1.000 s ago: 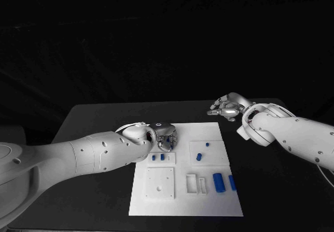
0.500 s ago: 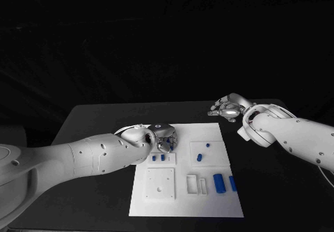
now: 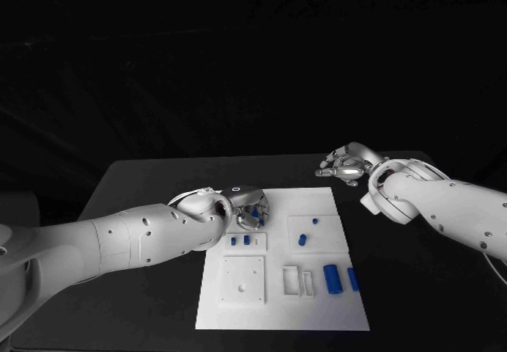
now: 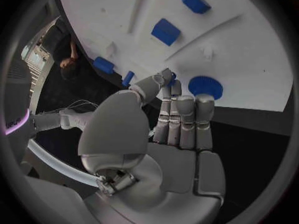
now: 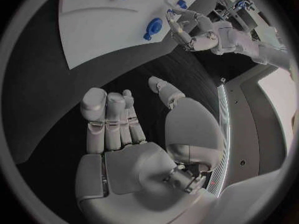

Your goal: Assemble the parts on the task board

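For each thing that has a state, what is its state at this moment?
Left hand: above the white task board, holds a small blue part.
Right hand: open, empty, above the black table.
Round blue gear part: flat on the board.
Two long blue parts: lying side by side.

Left robot hand (image 3: 249, 213) — slightly farther along the task board (image 3: 317, 308)

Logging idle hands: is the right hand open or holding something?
Open: the right hand hovers over black table, fingers apart, holding nothing.
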You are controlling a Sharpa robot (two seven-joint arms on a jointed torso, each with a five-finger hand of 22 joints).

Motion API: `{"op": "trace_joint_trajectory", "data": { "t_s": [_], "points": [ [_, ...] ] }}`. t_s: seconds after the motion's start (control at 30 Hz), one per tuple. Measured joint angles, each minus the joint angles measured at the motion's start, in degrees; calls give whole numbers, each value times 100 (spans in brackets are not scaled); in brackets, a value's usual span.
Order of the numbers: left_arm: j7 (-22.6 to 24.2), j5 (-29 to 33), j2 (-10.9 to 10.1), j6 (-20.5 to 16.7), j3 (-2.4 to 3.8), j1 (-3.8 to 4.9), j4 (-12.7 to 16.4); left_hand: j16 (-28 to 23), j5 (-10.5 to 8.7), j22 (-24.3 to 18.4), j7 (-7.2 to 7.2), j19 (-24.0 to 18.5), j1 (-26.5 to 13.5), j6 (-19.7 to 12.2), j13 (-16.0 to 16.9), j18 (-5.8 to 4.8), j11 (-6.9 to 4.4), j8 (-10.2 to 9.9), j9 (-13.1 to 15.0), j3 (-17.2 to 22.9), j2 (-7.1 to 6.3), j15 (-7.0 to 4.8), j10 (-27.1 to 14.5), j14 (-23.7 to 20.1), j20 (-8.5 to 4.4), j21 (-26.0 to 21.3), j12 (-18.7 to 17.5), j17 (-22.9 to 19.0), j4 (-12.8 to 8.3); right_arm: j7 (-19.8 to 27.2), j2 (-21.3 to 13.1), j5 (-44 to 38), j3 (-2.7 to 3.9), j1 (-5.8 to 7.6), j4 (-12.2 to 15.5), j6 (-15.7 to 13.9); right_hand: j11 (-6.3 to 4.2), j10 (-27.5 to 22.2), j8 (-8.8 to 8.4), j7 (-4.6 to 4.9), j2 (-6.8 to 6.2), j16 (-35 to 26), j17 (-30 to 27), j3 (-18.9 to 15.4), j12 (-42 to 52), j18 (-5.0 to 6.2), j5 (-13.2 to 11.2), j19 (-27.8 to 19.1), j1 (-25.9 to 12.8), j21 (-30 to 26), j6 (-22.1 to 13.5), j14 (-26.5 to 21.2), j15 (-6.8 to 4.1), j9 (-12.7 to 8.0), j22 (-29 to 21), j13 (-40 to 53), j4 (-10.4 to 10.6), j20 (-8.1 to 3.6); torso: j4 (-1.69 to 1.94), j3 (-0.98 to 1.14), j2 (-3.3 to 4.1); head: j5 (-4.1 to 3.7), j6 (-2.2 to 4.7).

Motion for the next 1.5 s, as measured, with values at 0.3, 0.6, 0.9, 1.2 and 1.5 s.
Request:
{"op": "trace_joint_trajectory", "data": {
  "t_s": [0.3, 0.6, 0.9, 1.2, 1.5],
  "points": [
    [-5, 232, -160, 42, 239, 1, 158, 0, 0, 0, -15, 21, -2, 15, -1, 0, 0, 0, 0, -1, -1, 3, 0, 14, -19, 0, -43, -13, -1, 2, -5, 1, 0, 0, -1, 0, 0, 0, 0, 12, 0, 0, 0, 0, 0, 0, 0, 0, 0, 0, 14, 0, 0, 0, 0, -5, 0, 0, 7, -6, -1, 8, 26],
    [-96, 456, -416, 388, 288, 6, 202, 0, -1, 1, -15, 31, -35, 15, -1, -1, -1, 0, 0, -1, 14, -6, 1, 23, -10, 0, -56, -19, -1, 3, -17, 1, 0, 0, -4, 0, 0, 0, 0, 10, 0, 0, 1, 0, 0, 0, 0, 0, 0, -12, 16, 0, 0, 0, 0, -14, 0, 0, 9, -8, -1, 15, 19],
    [-133, 593, -554, 607, 287, 4, 154, 0, -3, -4, -15, 34, -87, 15, -2, 0, -12, 0, -6, 14, -10, -15, 13, 33, -7, 0, -55, -32, -17, 4, -18, 2, 0, -18, -5, 0, 0, 0, 0, 7, 0, -22, 1, 0, 0, 0, 0, 0, 0, -21, 18, 0, 0, 0, -5, -13, 0, 0, 10, -10, 2, 19, 11],
    [-158, 642, -644, 683, 284, 3, 90, 0, 22, -4, -15, 40, -87, 15, -2, 2, -20, -1, -6, 7, -10, -23, 20, 42, 0, 0, -67, -32, -24, 5, -30, 3, 0, -25, -5, 0, 0, 0, 0, 2, 0, -22, 2, -15, 0, 0, 22, 0, 0, -21, 22, 0, 0, 0, -5, -19, -15, 0, 10, -10, 2, 25, -7],
    [-169, 660, -634, 747, 281, 1, 44, 0, 22, -3, -15, 40, -84, 14, -2, 3, -21, -1, -6, 6, -8, -23, 22, 42, 1, 0, -105, -39, -24, 6, -29, 3, 0, -27, -4, 0, 0, 0, 0, 0, 0, -21, 2, -15, 0, 0, 22, 0, 0, -21, 22, 0, 0, 0, -5, -26, -16, 0, 7, -7, 2, 38, -13]
  ]
}}
